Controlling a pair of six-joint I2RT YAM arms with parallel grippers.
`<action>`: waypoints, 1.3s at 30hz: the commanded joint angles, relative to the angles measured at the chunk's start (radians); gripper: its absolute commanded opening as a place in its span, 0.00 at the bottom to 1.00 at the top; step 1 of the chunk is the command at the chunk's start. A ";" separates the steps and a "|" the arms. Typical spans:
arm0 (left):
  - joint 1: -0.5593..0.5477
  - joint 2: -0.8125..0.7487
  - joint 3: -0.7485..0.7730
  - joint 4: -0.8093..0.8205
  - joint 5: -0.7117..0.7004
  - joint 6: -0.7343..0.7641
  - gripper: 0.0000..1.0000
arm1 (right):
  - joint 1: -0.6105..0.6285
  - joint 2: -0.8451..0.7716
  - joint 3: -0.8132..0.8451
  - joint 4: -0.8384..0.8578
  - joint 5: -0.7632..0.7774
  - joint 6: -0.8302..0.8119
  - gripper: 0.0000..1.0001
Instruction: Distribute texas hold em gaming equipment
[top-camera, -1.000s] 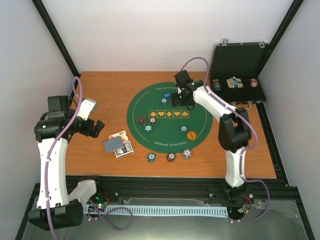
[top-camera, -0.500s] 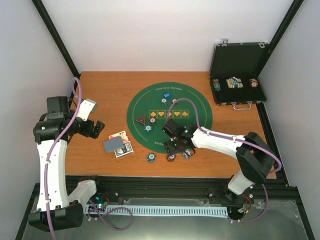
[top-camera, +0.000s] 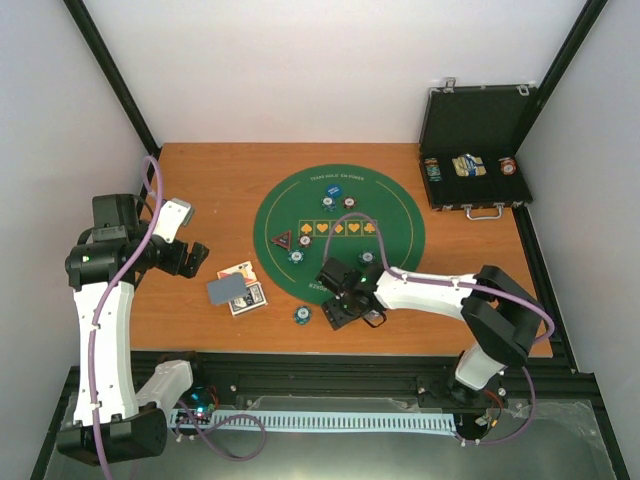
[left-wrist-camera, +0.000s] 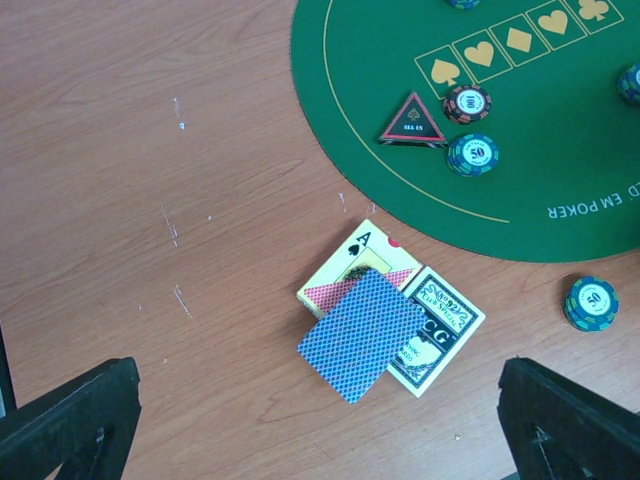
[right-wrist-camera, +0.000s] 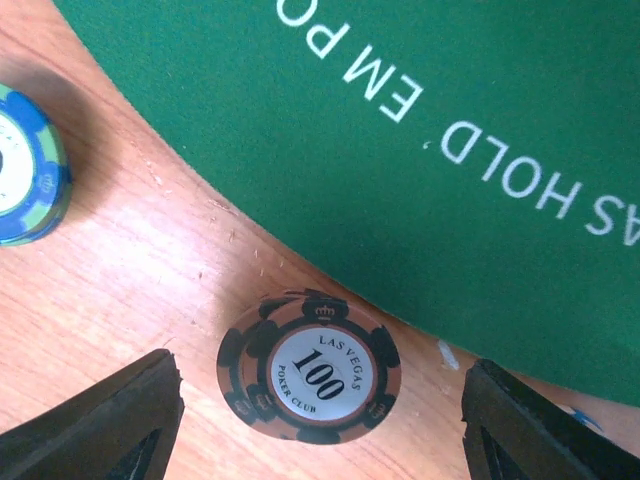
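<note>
We see the 100 chip (right-wrist-camera: 308, 366) flat on the counter (right-wrist-camera: 130, 290), just off the green mat (right-wrist-camera: 450, 120) and squarely between our right fingers (right-wrist-camera: 110, 430), spread wide and empty. Our left fingers (left-wrist-camera: 70, 415), also wide and empty, hang well apart over the cards (left-wrist-camera: 365, 333). The top view hides this chip; the right wrist view shows it

Top external view: set high behind the arm bases, facing down and forward, taking in the whole counter (top-camera: 200, 170) up to the back wall. Left wrist view: looks down from mid height on the card pile (left-wrist-camera: 365, 335) and the near-left arc of the green mat (left-wrist-camera: 560, 130). Right wrist view: very close above the 100 chip (right-wrist-camera: 310, 365) at the mat's near rim. Both wrist views share the blue-green 50 chip (left-wrist-camera: 590, 302) and the mat's lettering.
</note>
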 joint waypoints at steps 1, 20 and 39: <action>0.009 -0.016 0.032 -0.015 -0.002 -0.015 1.00 | 0.014 0.039 0.030 0.024 -0.006 0.000 0.76; 0.007 -0.010 0.022 0.004 -0.005 -0.015 1.00 | 0.014 0.106 0.061 0.003 -0.013 -0.038 0.52; 0.007 -0.007 0.017 0.007 -0.002 -0.017 1.00 | 0.014 0.070 0.125 -0.062 0.002 -0.051 0.31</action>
